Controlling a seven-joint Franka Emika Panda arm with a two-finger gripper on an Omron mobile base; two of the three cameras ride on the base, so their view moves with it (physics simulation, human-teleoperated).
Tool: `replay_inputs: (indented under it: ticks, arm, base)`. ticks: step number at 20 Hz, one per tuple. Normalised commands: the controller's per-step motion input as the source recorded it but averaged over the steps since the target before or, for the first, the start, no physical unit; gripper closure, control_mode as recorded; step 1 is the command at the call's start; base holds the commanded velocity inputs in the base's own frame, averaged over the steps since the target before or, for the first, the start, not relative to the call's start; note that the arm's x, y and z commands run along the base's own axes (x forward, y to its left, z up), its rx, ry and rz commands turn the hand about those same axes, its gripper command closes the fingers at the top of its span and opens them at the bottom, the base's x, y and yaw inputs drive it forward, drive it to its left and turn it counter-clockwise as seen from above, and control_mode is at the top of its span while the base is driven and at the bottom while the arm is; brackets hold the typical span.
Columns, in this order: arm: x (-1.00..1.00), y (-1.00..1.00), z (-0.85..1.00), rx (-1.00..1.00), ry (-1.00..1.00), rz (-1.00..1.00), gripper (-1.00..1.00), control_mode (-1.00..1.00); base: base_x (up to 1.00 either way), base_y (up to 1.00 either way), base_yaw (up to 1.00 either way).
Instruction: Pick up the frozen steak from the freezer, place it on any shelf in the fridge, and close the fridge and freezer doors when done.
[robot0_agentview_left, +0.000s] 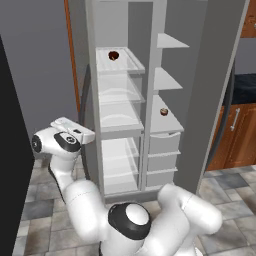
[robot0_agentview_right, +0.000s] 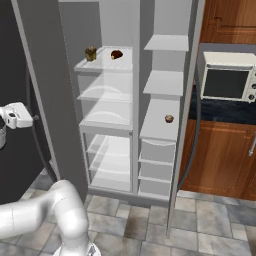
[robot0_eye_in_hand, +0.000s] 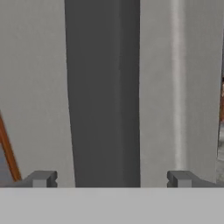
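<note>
Both tall grey doors stand swung out: the left door (robot0_agentview_right: 47, 85) and the right door (robot0_agentview_left: 210, 85). My gripper (robot0_agentview_left: 89, 134) is at the outer side of the left door, about mid-height. In the hand view its fingertips (robot0_eye_in_hand: 41, 178) are wide apart, open, with the door's dark vertical bar handle (robot0_eye_in_hand: 103, 87) straight ahead between them, not gripped. A dark brown lump (robot0_agentview_left: 113, 55) lies on the top shelf of the left compartment. A small brown piece (robot0_agentview_left: 163, 111) lies on a right compartment shelf. Which one is the steak I cannot tell.
A tan item (robot0_agentview_right: 90, 53) stands by the dark lump on the top left shelf. Wooden cabinets (robot0_agentview_right: 220, 155) and a microwave (robot0_agentview_right: 225, 77) are right of the open right door. A black surface (robot0_agentview_left: 12, 165) is close on my left. The floor is tiled.
</note>
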Motion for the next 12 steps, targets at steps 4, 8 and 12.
replay_inputs:
  ticks: [4,8,12]
  arm:
    - [0.59,-0.77,0.18,0.15,0.07,0.00,-1.00,-1.00]
    - [0.58,-0.73,0.16,0.13,0.07,0.00,-1.00,-1.00]
    - [0.48,-0.88,0.16,0.15,0.02,0.00,-1.00,-1.00]
  base:
    - [0.00,0.00,0.00]
    - [0.00,0.00,0.00]
    - [0.00,0.00,0.00]
